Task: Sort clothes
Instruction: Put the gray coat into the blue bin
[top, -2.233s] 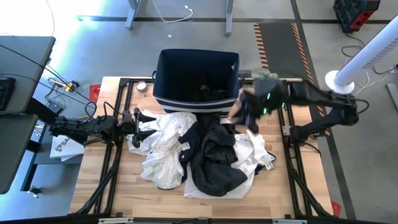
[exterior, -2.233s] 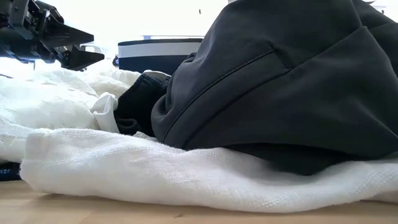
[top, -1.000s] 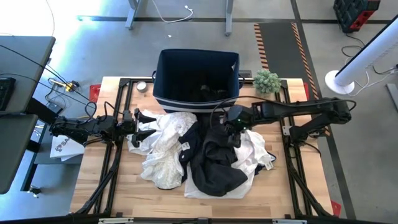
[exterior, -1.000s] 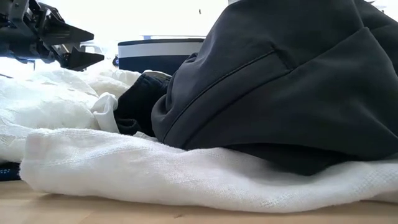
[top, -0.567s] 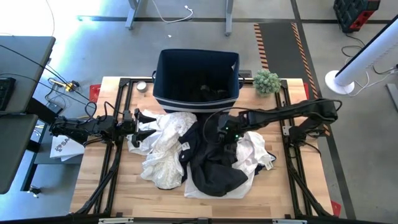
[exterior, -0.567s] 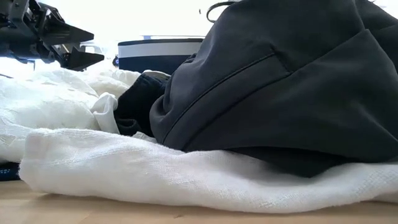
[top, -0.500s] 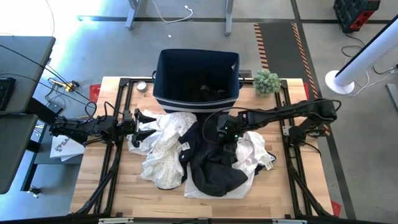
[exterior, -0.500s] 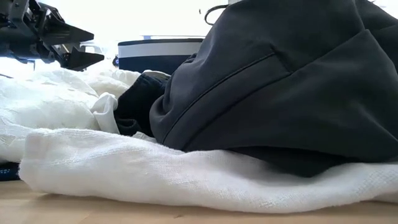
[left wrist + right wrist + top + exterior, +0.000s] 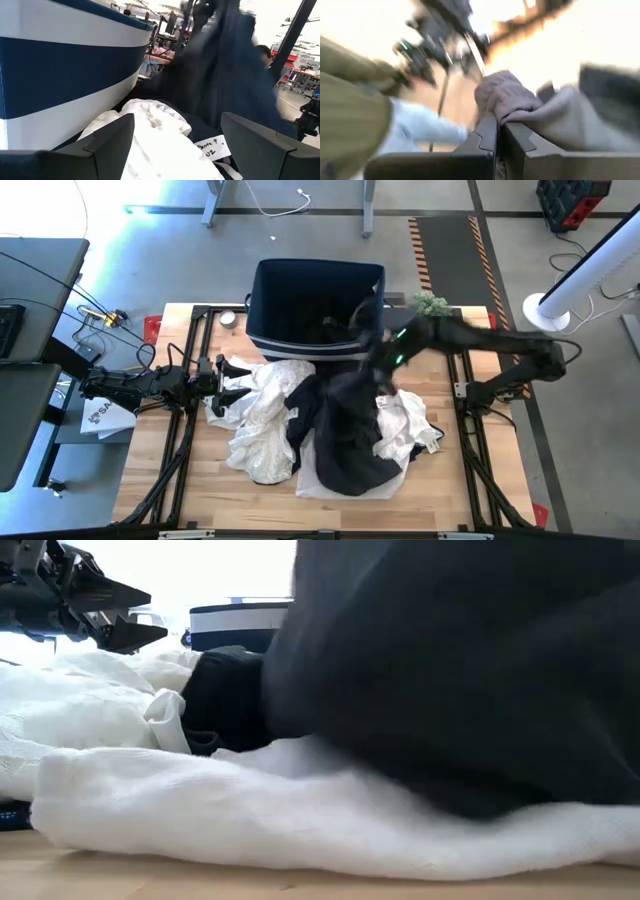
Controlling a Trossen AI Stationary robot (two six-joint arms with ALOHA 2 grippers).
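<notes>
right gripper (image 9: pixel 372 345) | now clamped tight on the dark garment (image 9: pixel 345 430) – lifting it off the clothes pile (image 9: pixel 262 420) toward the navy bin (image 9: pixel 315 305) | left gripper (image 9: pixel 222 376) gaping, holding nothing, waiting at the pile's edge | pick just secured – drop next

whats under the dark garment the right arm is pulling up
White garments spread beneath the dark garment, which the right gripper has pinched and is lifting near the striped navy bin. A white label shows at its edge. Whatever lies under its middle is covered.
</notes>
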